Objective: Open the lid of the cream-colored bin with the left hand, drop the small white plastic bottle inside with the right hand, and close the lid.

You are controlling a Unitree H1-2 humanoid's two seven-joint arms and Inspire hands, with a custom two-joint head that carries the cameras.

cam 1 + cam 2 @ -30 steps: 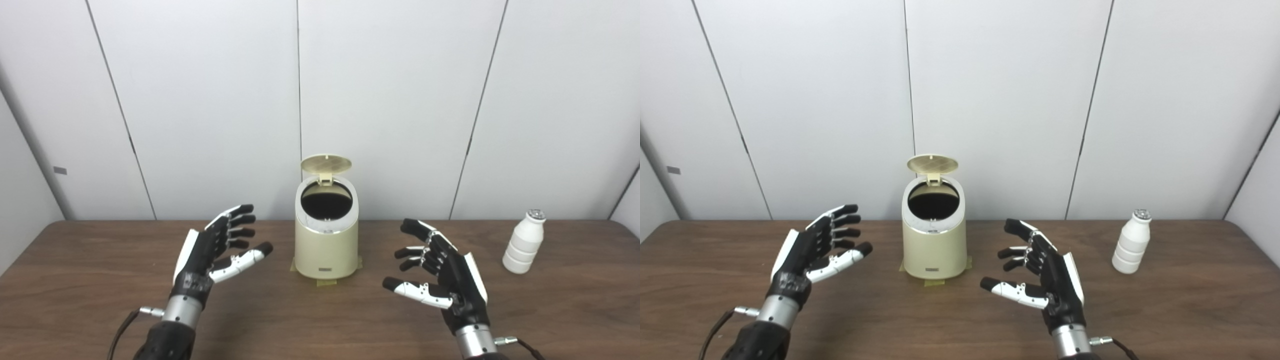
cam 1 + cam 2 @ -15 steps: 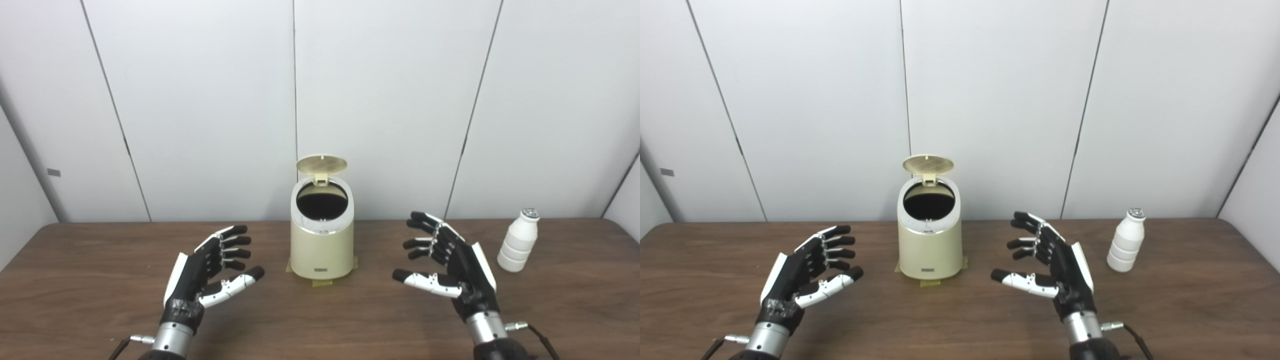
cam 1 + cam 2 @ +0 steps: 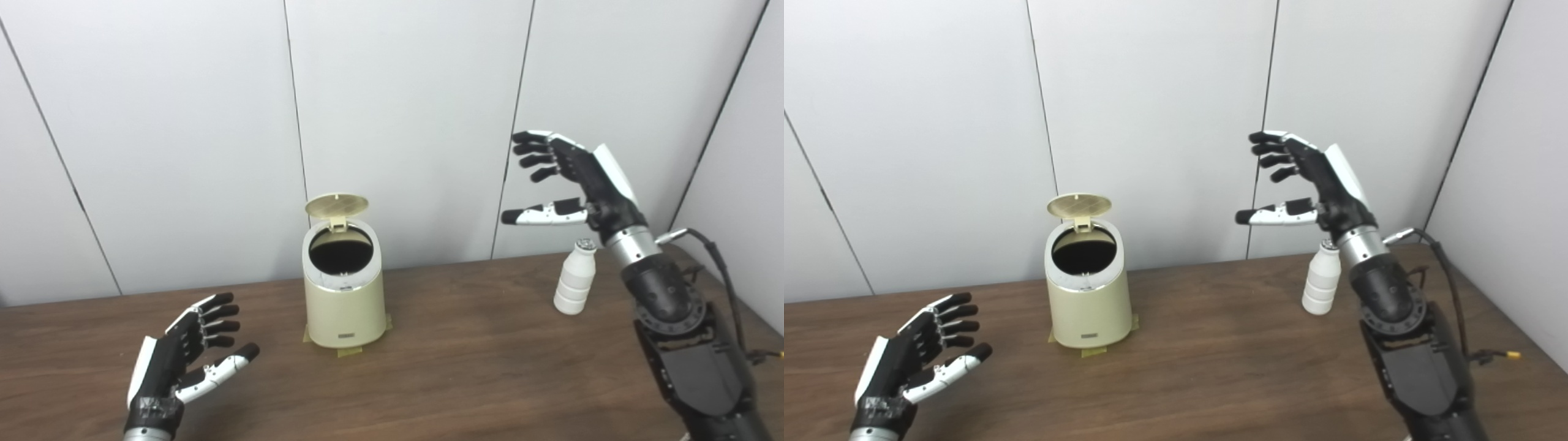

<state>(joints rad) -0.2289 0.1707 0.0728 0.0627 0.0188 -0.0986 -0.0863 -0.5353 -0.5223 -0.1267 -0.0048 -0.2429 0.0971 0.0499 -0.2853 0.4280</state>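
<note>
Right hand [image 3: 579, 177] hangs high above the bottle [image 3: 574, 277], fingers spread, empty. Left hand [image 3: 184, 361] is low, spread, well left of the bin [image 3: 343, 294], whose lid [image 3: 337, 206] stands open.

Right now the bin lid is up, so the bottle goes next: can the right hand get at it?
Probably yes. The right hand is open and raised high above the white plastic bottle, which stands upright and alone on the table; nothing lies between them.
</note>
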